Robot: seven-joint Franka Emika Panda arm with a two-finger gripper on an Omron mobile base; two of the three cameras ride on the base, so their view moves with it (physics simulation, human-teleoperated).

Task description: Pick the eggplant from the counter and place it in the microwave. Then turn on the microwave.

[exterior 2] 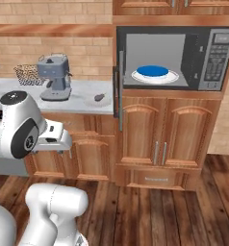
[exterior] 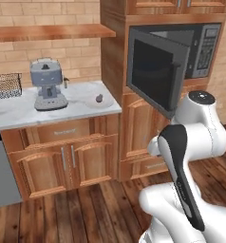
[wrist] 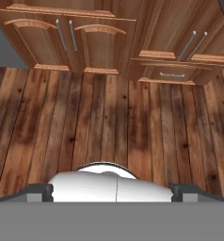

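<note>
From the left base view, I see the table [exterior: 20,111] ending at its right edge against the tall cabinet; the eggplant [exterior: 99,98] lies near that edge, bare stone around it. The coffee machine [exterior: 49,84] stands well left of it, a wire basket [exterior: 5,85] farther left. The microwave [exterior: 181,52] door [exterior: 153,71] swings out over the floor.

From the right base view, the open microwave holds a blue plate [exterior 2: 153,71] on its white tray [exterior 2: 155,78]. The arm is folded low, elbow before the table.

In the hand view, the hand [wrist: 112,190] points down at the wooden floor [wrist: 109,127], fingers spread wide, holding nothing.
</note>
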